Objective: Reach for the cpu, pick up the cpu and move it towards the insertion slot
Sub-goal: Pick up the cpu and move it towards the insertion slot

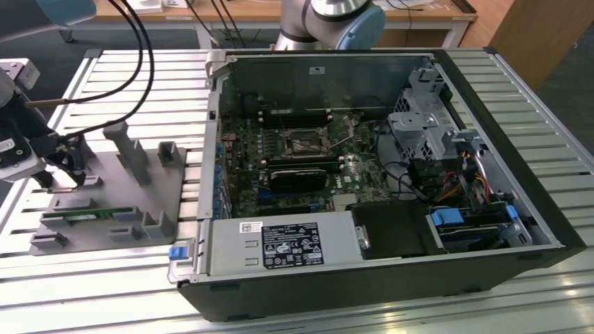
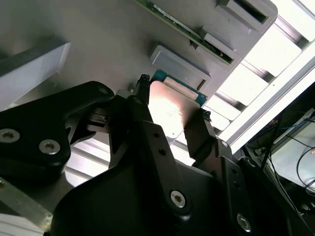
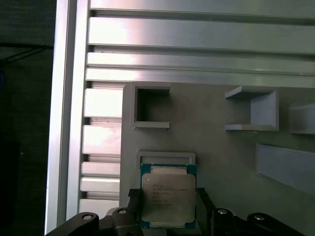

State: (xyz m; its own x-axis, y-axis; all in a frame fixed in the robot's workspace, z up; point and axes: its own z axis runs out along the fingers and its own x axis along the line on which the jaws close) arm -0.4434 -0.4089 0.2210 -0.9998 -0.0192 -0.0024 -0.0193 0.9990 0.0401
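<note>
The cpu (image 3: pixel 168 199), a shiny silver square with a thin green rim, is held between my gripper's fingers just above the fixture plate (image 1: pixel 130 191) at the exterior view's left. My gripper (image 1: pixel 63 177) is down over that spot. In both wrist views its black fingers (image 3: pixel 134 196) press against two opposite edges of the cpu (image 2: pixel 172 105), so my gripper (image 2: pixel 172 118) is shut on it. The insertion slot (image 1: pixel 304 145), a dark square socket in a silver frame, sits on the motherboard inside the open computer case, well to the exterior view's right of the gripper.
Grey posts (image 1: pixel 125 142) and pockets (image 3: pixel 151 107) stand up from the fixture plate. A green memory stick (image 1: pixel 88 213) lies in it. The silver case wall (image 1: pixel 215 104) rises between plate and socket. Black cables (image 1: pixel 139 56) hang over the slatted table.
</note>
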